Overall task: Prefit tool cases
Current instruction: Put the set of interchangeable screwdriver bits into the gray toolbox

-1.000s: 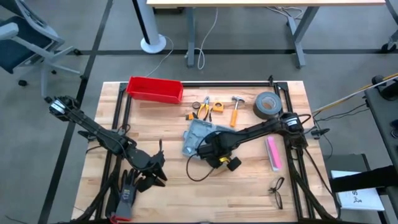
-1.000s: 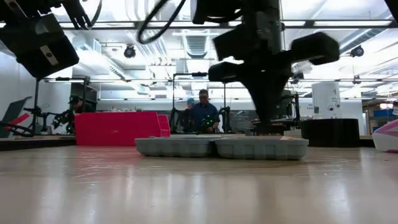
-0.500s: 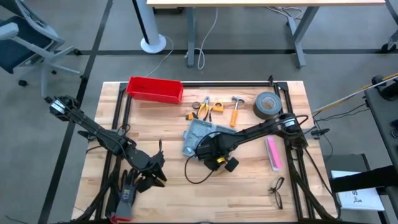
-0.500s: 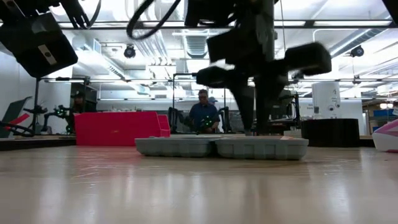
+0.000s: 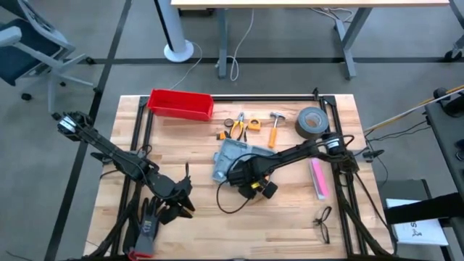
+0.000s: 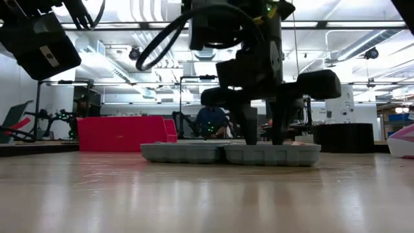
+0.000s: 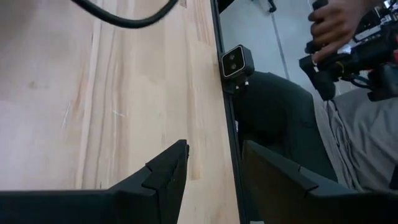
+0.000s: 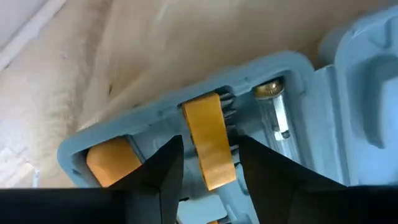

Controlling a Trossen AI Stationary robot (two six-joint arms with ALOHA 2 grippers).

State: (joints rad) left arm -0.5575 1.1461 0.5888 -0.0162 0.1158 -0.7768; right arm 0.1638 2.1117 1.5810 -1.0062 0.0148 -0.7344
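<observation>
Straddling a yellow tool [image 8: 208, 146] in the tool case [image 5: 230, 159] — right gripper [image 8: 208, 163], fingers apart

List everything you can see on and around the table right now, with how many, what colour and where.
tool case: one, grey-blue, lying open at mid-table
yellow-handled tool: one, seated in a case slot
bin: one, red, far left of the table
pliers: one pair, orange-handled, behind the case
hammer: one, orange handle, right of the pliers
tape roll: one, grey, far right
pink object: one, right side
glasses: one pair, dark, near right
glove: one, dark, near left edge
left gripper: open, empty, near left
right gripper: open, over the case
</observation>
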